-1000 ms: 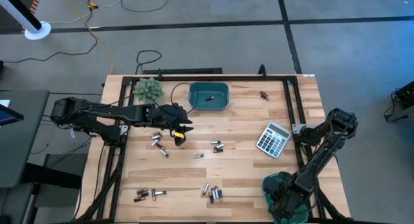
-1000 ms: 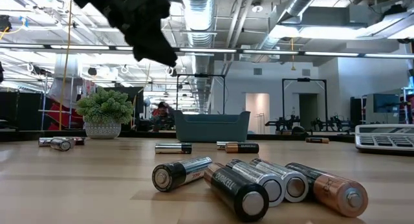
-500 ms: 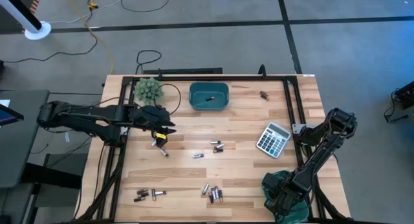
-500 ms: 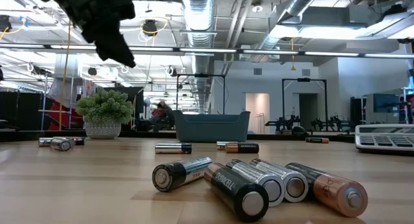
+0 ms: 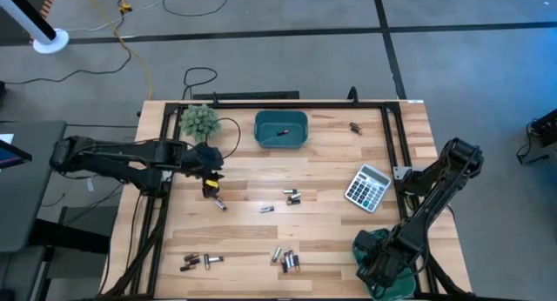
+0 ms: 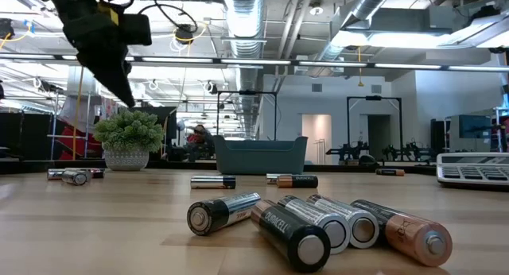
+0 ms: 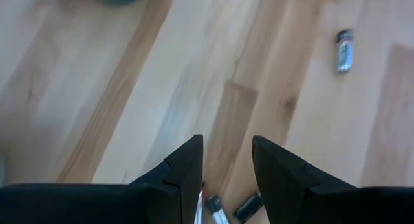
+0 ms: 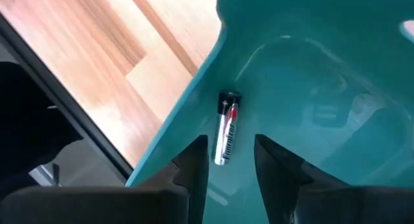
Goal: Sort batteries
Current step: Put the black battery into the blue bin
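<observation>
Batteries (image 5: 212, 195) lie scattered across the table (image 5: 322, 231), axes mixed; "DURACELL" reads on one near cell (image 6: 290, 232), ends facing the low camera. Left gripper (image 7: 226, 169) hovers open over them. Right gripper (image 8: 231, 166) gapes above a cell (image 8: 227, 127) in the teal bin (image 8: 323, 75).

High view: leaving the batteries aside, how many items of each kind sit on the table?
Teal bins: 2
Calculator: 1
Potted plant: 1
Total: 4
</observation>
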Controlling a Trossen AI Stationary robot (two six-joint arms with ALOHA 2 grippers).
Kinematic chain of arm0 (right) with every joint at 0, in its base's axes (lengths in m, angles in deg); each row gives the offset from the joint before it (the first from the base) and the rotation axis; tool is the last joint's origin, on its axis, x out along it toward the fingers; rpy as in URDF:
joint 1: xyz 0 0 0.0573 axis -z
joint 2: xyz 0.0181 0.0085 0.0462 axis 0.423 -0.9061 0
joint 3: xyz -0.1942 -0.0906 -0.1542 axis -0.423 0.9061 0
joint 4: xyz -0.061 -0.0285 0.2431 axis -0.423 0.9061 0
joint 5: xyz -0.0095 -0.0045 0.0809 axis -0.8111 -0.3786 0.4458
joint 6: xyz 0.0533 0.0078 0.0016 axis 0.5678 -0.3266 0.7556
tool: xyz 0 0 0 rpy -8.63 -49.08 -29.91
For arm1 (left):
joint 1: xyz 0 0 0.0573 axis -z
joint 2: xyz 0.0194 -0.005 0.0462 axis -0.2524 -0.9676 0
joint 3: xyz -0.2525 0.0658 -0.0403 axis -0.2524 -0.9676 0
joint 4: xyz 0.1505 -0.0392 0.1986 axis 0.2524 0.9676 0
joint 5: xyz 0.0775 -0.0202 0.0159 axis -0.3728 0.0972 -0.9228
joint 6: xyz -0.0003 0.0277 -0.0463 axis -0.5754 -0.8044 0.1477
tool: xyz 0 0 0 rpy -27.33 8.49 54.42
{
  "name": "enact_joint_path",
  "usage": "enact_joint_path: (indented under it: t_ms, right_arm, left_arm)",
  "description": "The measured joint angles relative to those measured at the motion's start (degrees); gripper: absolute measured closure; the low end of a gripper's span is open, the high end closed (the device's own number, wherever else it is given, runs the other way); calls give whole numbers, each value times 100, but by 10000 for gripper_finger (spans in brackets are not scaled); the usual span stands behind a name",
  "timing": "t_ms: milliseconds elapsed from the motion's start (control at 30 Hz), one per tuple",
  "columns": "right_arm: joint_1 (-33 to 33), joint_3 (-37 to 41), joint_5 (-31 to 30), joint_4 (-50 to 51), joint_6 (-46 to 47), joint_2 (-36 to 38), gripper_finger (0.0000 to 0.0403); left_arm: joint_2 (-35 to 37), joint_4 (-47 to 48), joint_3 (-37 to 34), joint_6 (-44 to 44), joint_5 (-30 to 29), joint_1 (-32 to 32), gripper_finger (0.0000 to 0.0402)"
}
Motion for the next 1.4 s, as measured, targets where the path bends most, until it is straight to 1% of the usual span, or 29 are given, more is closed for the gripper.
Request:
enact_joint_path:
  t_ms: [100,233,400,533,667,767,933,1133,1233,1333,1400]
  right_arm:
    - [26,0,0,2,-14,81,258]
    - [27,0,0,5,-52,221,258]
    - [25,-4,1,98,-201,577,269]
    - [25,-9,2,233,-192,988,280]
    - [25,-9,2,537,-52,1423,291]
    - [25,-9,2,853,31,1728,305]
    - [27,-9,2,1404,34,2173,342]
    - [208,-9,4,2048,34,2530,393]
    - [388,-9,-3,2128,-2,2603,395]
    - [603,-9,-198,2204,-54,2588,390]
    - [785,-9,-656,2331,-59,2545,392]
  left_arm:
    - [-44,122,2,172,-30,-180,275]
    - [-189,267,2,193,-14,-361,275]
    - [-513,194,24,142,83,-443,275]
    - [-845,157,230,124,141,-442,275]
    - [-1159,6,541,-124,143,-440,275]
    - [-1432,-25,838,-220,133,-437,275]
    - [-1823,2,1218,-227,69,-353,275]
    - [-2062,76,1335,-198,67,-159,275]
    - [-2038,318,1335,-123,62,-95,275]
    - [-1911,567,1335,134,26,-92,275]
    - [-1811,670,1335,212,-4,-94,275]
